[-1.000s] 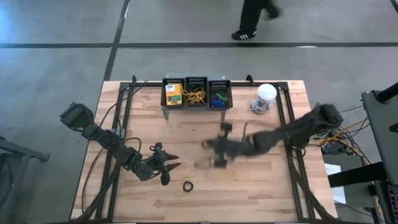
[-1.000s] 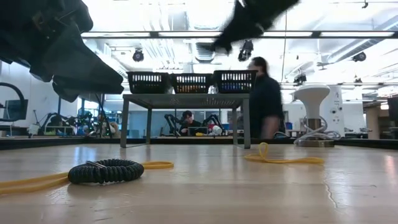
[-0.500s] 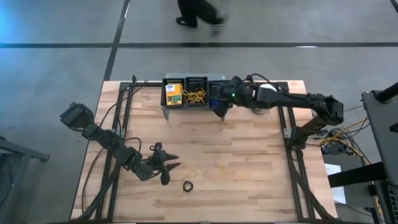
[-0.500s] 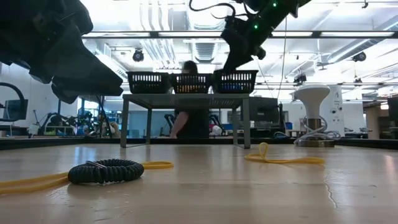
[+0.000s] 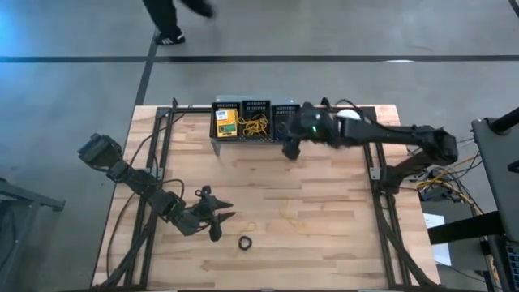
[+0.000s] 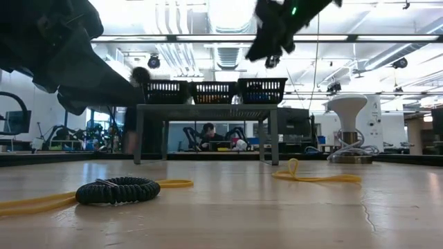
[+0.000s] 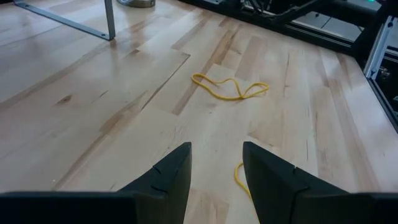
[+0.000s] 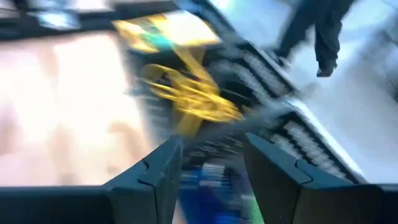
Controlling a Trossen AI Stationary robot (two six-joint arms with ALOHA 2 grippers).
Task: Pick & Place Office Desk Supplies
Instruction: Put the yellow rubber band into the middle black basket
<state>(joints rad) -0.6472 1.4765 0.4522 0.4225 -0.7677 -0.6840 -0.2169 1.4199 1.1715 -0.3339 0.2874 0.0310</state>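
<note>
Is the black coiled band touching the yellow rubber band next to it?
Yes. In the low view the black coiled band overlaps the yellow rubber band, with no gap visible.

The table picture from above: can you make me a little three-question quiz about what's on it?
1. True or false: the black coiled band lies inside a basket.
2. Which end effector is beside the row of baskets: A) left end effector, B) right end effector?
3. Fill in: the loose rubber band on the bare wood is ____ in colour.

Key: 1 false, it lies on the table near the left end effector. 2 B. 3 yellow.
</note>
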